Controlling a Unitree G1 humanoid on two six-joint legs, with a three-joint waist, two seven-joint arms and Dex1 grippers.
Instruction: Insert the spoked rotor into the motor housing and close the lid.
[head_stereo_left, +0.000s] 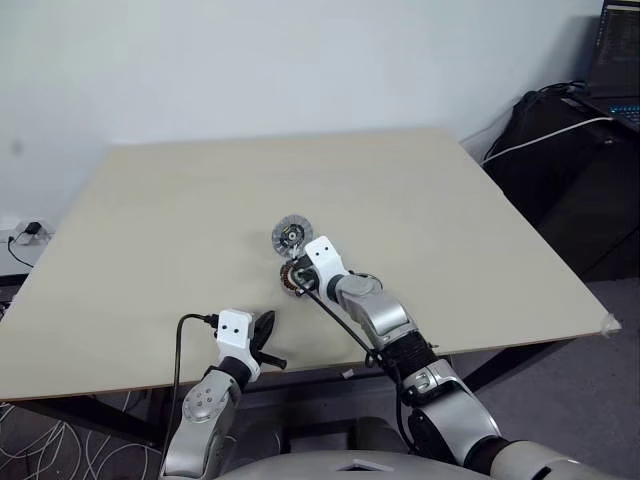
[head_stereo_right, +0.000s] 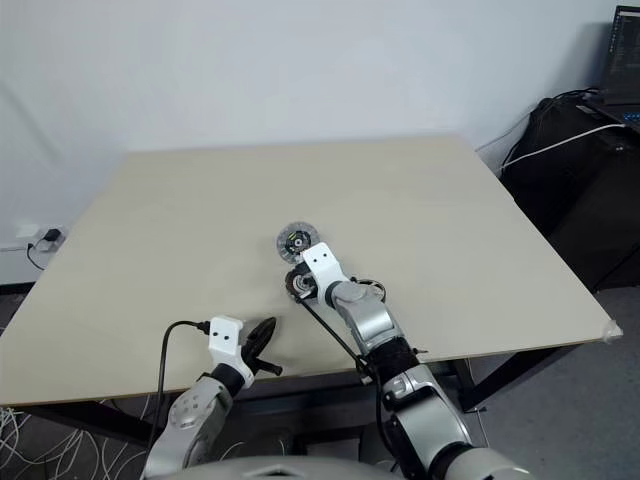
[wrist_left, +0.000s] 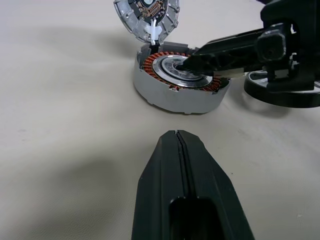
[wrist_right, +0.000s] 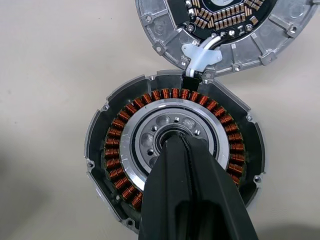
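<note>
The motor housing (wrist_right: 175, 165) lies open on the bench (head_stereo_left: 480, 230), its copper windings exposed. Its lid (wrist_right: 220, 30) stands tilted up, touching the housing's far edge, uncovered. The spoked rotor (wrist_left: 282, 90) rests just beside the housing, apparently not yet inserted. Right gripper (wrist_right: 182, 145) has its fingers closed, empty, tips at the housing's silvery centre. Left gripper (wrist_left: 178, 137) is closed, empty, near the housing. Judged: insertion and closing remain. No legible writing.

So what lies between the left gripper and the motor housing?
Bare tabletop: in the left wrist view, nothing lies between the left gripper and the motor housing.
</note>
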